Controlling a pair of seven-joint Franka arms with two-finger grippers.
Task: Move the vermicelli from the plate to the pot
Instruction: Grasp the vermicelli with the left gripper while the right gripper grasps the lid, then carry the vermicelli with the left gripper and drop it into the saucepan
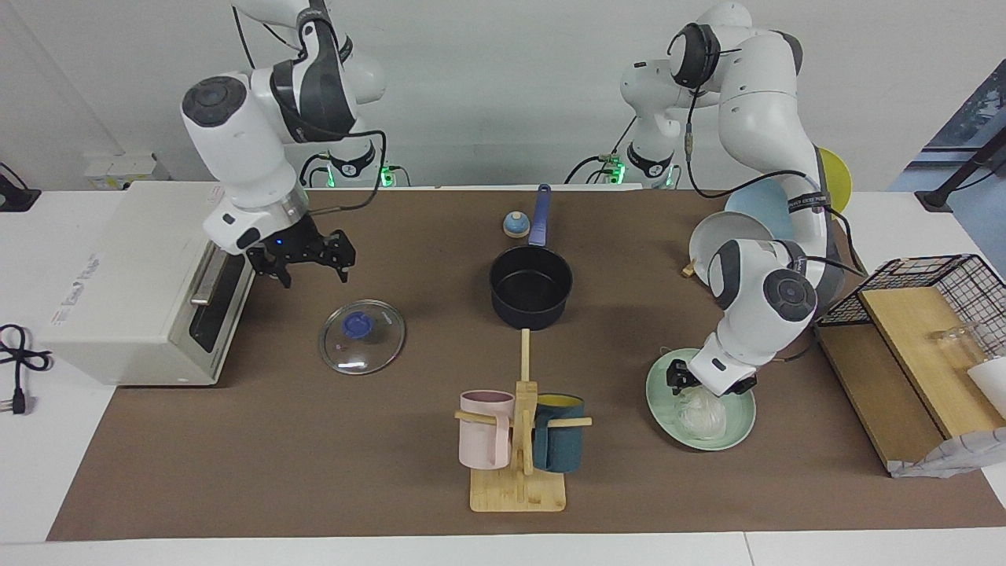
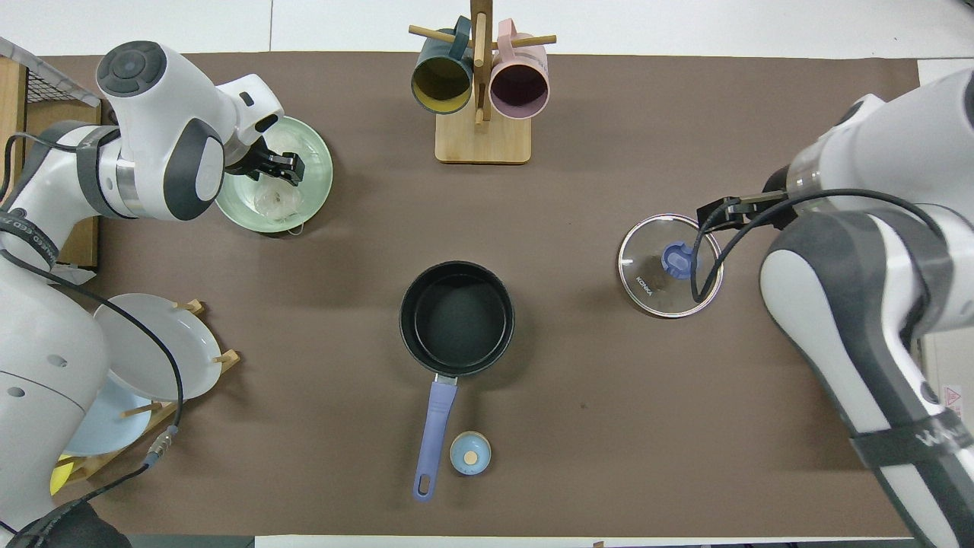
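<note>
L gripper [image 1: 681,378] down in plate [image 1: 739,428] on vermicelli [image 1: 702,414], grip unclear; pot [image 1: 530,292] lidless, ready. R gripper [image 1: 308,262] open, empty.

The left claw [image 1: 682,379] sits right over the plate [image 1: 735,428], so part of the vermicelli [image 1: 702,414] is covered and you can't really tell if it's got any. Toaster oven [image 2: 943,380] is mostly hidden under the right arm overhead.

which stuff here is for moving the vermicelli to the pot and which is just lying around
In the job: vermicelli, plate, pot, left gripper.

Lying about: glass lid, mug rack, toaster oven, plate rack, wire basket.
</note>
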